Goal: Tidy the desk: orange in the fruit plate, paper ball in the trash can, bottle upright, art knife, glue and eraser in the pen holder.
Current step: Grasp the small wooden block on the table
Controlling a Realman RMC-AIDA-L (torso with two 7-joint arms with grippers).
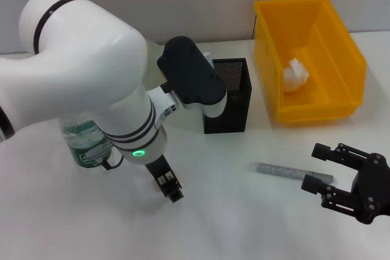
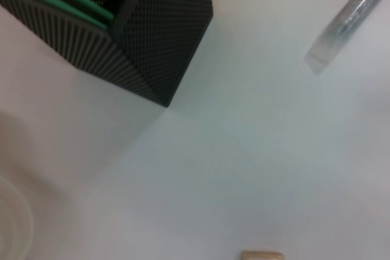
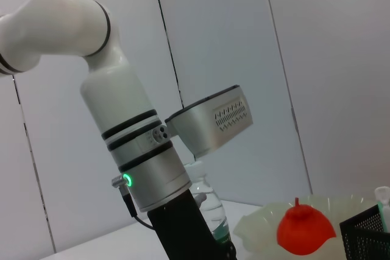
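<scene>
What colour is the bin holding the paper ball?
Yellow-orange; the bin with the paper ball shows best in the head view.

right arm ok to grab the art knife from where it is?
Probably yes. The art knife lies flat on bare desk just beside the open right pincer, with nothing between them.

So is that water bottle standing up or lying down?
Upright. The bottle stands on its base behind the left arm; its cap is hidden.

The left arm hides most of the bottle; the right end effector runs off-frame.
</scene>
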